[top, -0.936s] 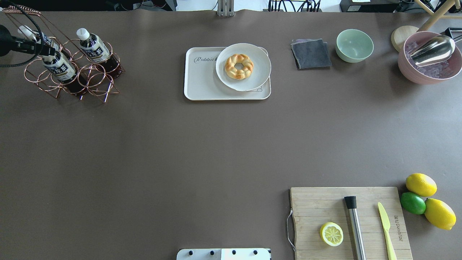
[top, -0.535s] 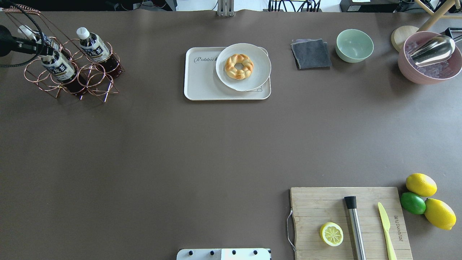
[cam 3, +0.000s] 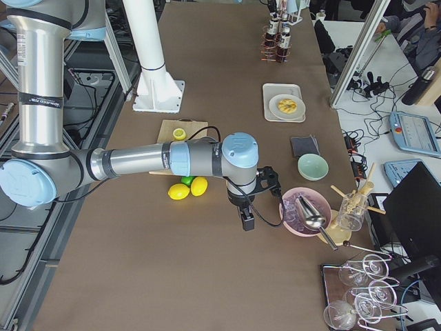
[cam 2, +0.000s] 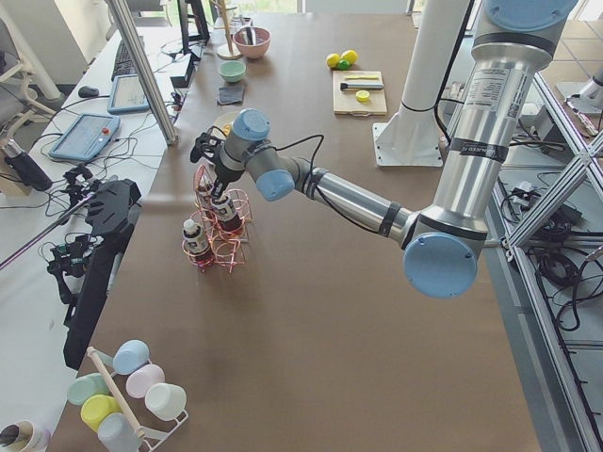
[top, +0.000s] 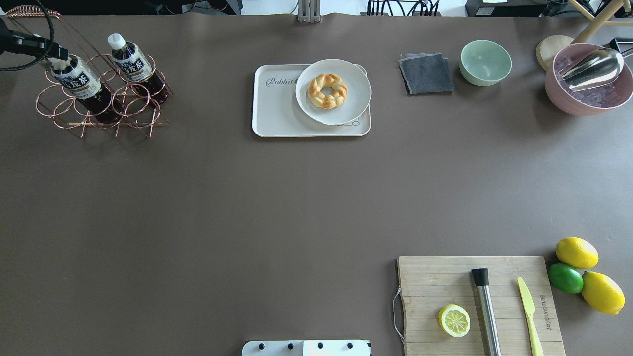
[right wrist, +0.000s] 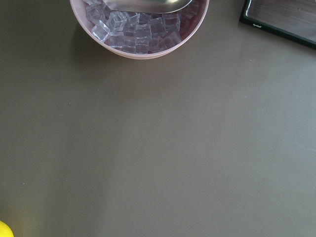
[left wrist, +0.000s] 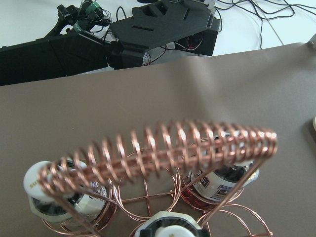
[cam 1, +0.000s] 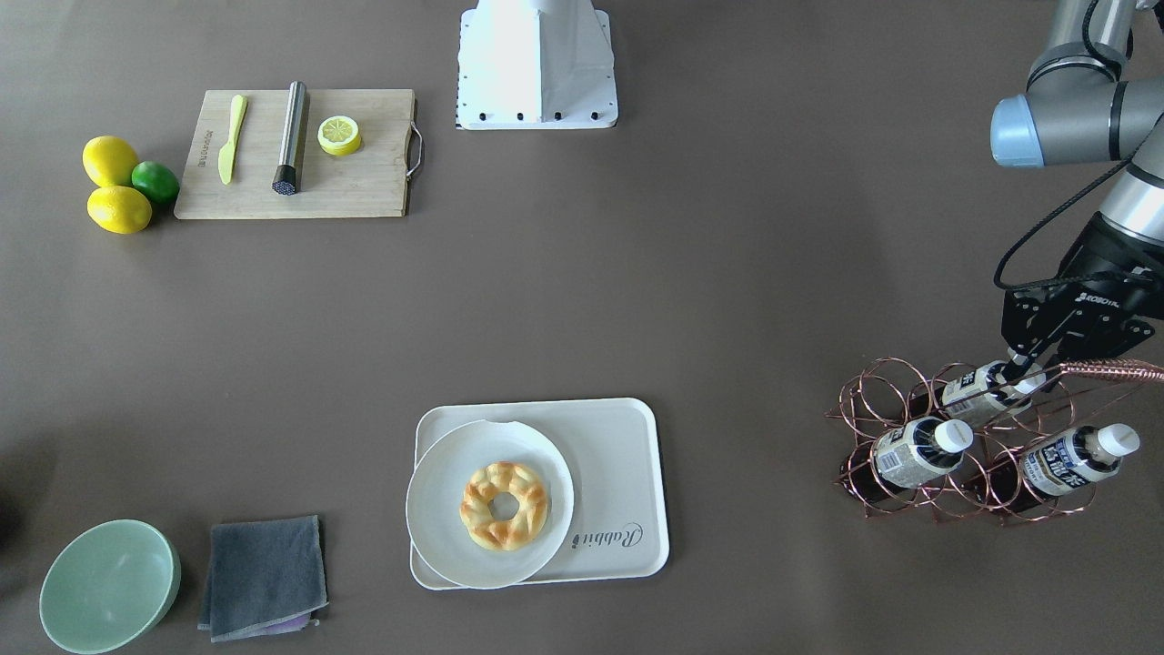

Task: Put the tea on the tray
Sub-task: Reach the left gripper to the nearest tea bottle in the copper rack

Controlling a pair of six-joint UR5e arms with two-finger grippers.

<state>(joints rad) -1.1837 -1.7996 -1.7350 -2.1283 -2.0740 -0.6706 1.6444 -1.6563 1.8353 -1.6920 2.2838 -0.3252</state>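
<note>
Three tea bottles lean in a copper wire rack [top: 118, 111] at the far left of the table. My left gripper [top: 52, 52] is shut on the white cap of one tea bottle [top: 74, 79], also seen in the front view [cam 1: 978, 391] with the left gripper [cam 1: 1023, 366]. A second bottle [top: 131, 59] sits beside it; the third [cam 1: 1073, 459] is hidden behind the arm in the overhead view. The cream tray [top: 277, 113] lies at the far middle, well apart. My right gripper [cam 3: 247, 222] hangs near the pink bowl; I cannot tell if it is open.
A round white plate [top: 356, 99] with a doughnut [top: 327, 91] covers the tray's right part. A grey cloth [top: 426, 73], green bowl [top: 486, 62] and pink ice bowl [top: 588, 99] stand at the far right. A cutting board [top: 430, 282] and citrus fruits [top: 576, 269] lie at the near right.
My left gripper has closed and moved up slightly with the held bottle. The rack and the other bottle have shifted and tilted slightly with it.
</note>
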